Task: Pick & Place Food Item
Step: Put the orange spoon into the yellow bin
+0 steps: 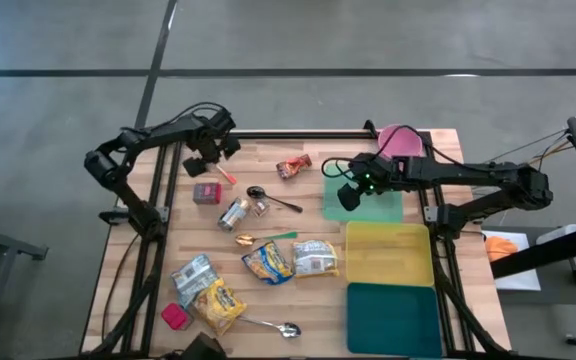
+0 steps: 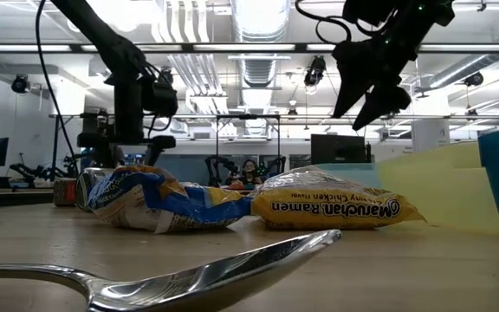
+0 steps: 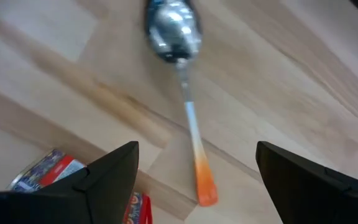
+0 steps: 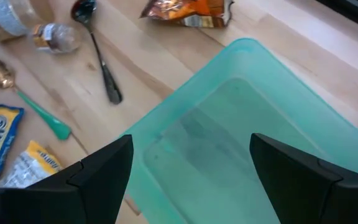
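The table (image 1: 268, 150) has lots of food and spoons on it. The left gripper (image 1: 208, 158) is in the upper left of the high view, pointing down. Its fingers are wide apart and hold nothing. Right under it lies a spoon with an orange handle (image 3: 188, 112), and just beside that sits a small red box (image 1: 206, 193).

The right gripper (image 1: 349, 196) is in the upper middle, over the light green tray (image 1: 388, 208). Its fingers are apart too, and empty. Next to that tray are a yellow tray (image 1: 388, 255) and a dark teal tray (image 1: 393, 318).

I can't tell for sure which food is to be picked. The red box is nearest the left gripper. I think it is light and stiff, so squeezing its two flat sides should work. The ramen packets (image 1: 313, 258) in the lower middle look puffy and crinkly. They could slip, and the noodles inside could crack, so a soft pinch across the middle seems best. The orange snack bag (image 1: 294, 166) in the upper middle looks soft and scrunched.
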Controlling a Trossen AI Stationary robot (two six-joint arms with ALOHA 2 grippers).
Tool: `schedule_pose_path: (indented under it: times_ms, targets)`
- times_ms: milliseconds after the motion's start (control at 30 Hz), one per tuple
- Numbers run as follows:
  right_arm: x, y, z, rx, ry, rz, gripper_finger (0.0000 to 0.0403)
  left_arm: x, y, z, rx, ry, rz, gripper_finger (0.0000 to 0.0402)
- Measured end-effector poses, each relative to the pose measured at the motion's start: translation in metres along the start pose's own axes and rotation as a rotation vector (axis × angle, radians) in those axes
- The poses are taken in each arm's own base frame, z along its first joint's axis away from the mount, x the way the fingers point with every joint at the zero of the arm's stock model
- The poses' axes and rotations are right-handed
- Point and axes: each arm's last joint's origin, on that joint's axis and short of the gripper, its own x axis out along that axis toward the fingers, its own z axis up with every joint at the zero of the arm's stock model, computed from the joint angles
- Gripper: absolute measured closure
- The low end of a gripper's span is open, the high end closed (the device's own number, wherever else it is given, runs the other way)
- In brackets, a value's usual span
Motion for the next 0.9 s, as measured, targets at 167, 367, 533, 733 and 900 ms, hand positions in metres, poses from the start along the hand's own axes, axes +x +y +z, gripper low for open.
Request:
schedule_pose_path:
  times_ms: [167, 367, 533, 733, 900]
  targets:
    - [-0.002, 0.008, -0.005, -0.031, 0.007, 0.025, 0.0084, 0.006, 0.007, 0.002, -0.086, -0.015, 0.037, 0.0069]
    - [-0.004, 0.014, -0.008, -0.048, 0.005, 0.045, 0.0084, 0.010, 0.009, 0.003, -0.132, -0.015, 0.041, 0.0069]
    - [-0.004, 0.015, -0.009, -0.039, 0.000, 0.052, 0.0084, 0.019, 0.011, 0.002, -0.141, 0.046, 0.067, 0.0069]
    - [-0.005, 0.017, -0.009, -0.040, -0.001, 0.059, 0.0084, 0.029, 0.011, 0.004, -0.152, 0.080, 0.080, 0.0069]
    - [-0.007, 0.017, -0.010, -0.042, -0.005, 0.065, 0.0084, 0.029, 0.012, 0.007, -0.162, 0.078, 0.082, 0.0071]
